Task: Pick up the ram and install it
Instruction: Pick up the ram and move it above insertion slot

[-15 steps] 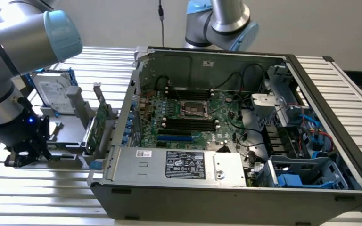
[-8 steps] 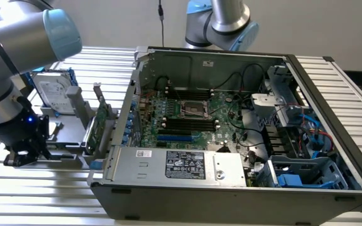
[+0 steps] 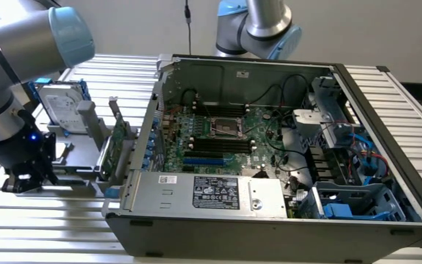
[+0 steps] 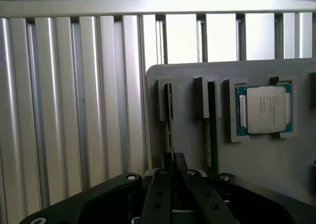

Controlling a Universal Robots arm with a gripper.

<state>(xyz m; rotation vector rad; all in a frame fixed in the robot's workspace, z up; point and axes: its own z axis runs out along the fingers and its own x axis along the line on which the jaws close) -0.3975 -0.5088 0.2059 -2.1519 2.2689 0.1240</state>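
While the claw (image 4: 174,170) sits low over the grey holder (image 4: 256,160) on the tabletop (image 4: 74,110), its fingers are drawn narrow and appear to clasp the ram (image 4: 169,115). The ram stands on edge in the holder's slot farthest from the processor (image 4: 265,109). Its long axis runs straight out from the claw, in line with the gap between the fingers. A second stick (image 4: 211,120) stands in the holder's next slot, between the ram and the processor.

Counted two ram sticks (image 4: 168,110) nearest the gripper (image 4: 174,161); one CPU (image 4: 265,109) beyond them; one hard drive (image 3: 63,107).
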